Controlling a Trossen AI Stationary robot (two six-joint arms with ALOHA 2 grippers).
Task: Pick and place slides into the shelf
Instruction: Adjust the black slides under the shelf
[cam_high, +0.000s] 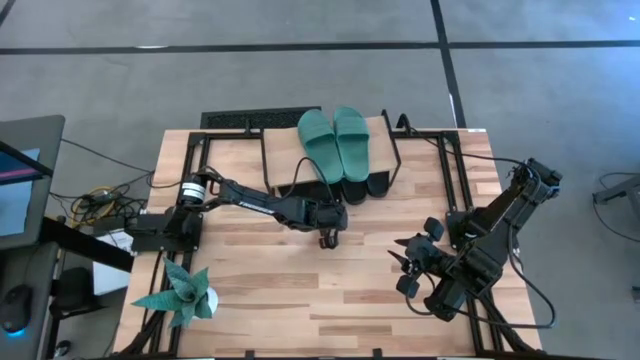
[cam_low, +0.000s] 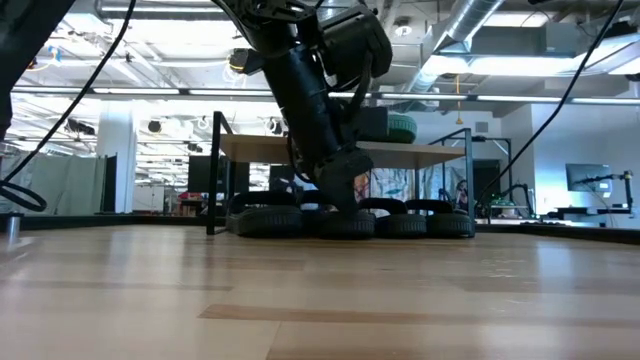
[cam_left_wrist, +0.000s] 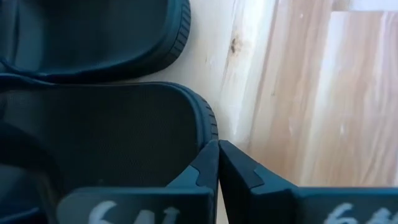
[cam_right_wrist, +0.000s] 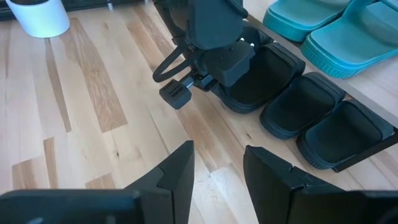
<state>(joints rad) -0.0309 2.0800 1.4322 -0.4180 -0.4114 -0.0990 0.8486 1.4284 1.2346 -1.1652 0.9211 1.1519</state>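
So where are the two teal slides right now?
The teal slides lie side by side on the shelf top, at the table's far edge in the high view, above the black slides.

teal green rubber slides (cam_high: 337, 140): plain teal green
black rubber slides (cam_right_wrist: 292, 106): plain black
slanted wood-plank shelf (cam_high: 284, 148): light wood, black legs
wooden tabletop (cam_high: 300, 290): pale striped planks
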